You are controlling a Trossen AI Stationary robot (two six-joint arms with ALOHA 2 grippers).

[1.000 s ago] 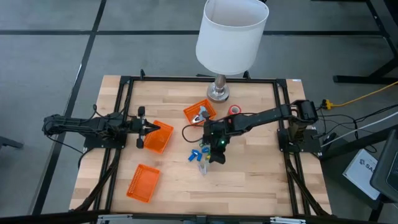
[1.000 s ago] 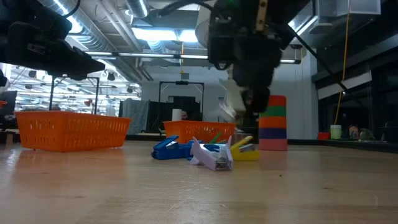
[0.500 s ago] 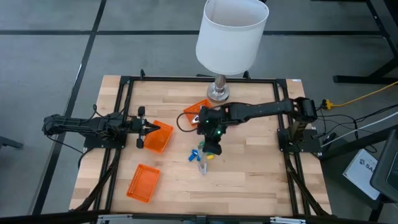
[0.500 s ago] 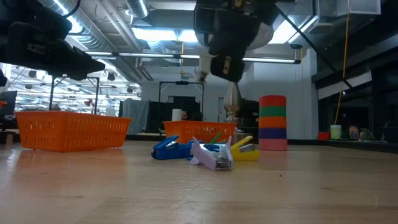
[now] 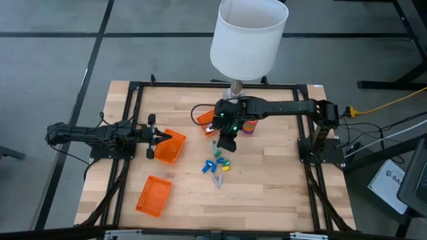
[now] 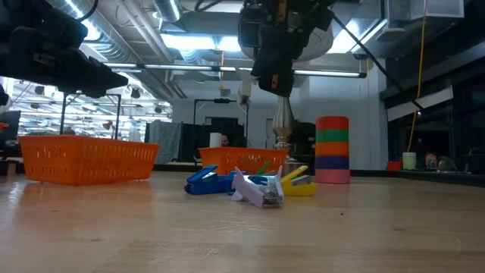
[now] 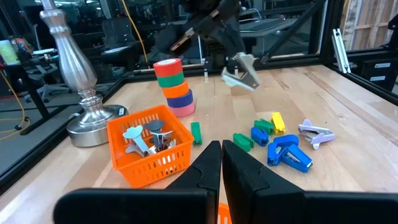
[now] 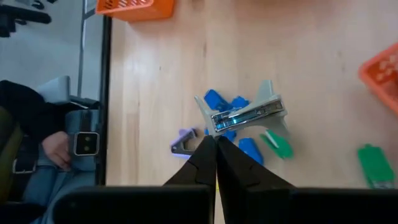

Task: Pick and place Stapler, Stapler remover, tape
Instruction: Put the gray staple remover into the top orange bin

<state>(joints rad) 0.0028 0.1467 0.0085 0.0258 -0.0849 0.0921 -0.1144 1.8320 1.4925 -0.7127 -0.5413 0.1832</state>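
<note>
In the high view the right claw (image 5: 225, 141) hung over the middle of the wooden surface (image 5: 267, 180), just below the lamp base (image 5: 233, 93) at the upper centre of the frame. Its fingers were pinched on a silver staple remover (image 8: 244, 114), which showed clearly in the right wrist view, gripped at one end and held above the surface. Beneath it, slightly lower in the high frame, lay a scatter of small blue, green and yellow pieces (image 5: 217, 163). A small orange basket (image 7: 151, 151) sat just left of the claw in the high view, and the left wrist view showed staple removers already inside it. The tape (image 7: 175, 88), a stack of coloured rolls, stood upright beside the lamp base, right of that basket. The left claw (image 5: 160, 138) waited at the left of the high frame, its fingers pressed together and holding nothing, next to another orange basket (image 5: 171, 149). A third orange basket (image 5: 153, 196) lay at the lower left.
</note>
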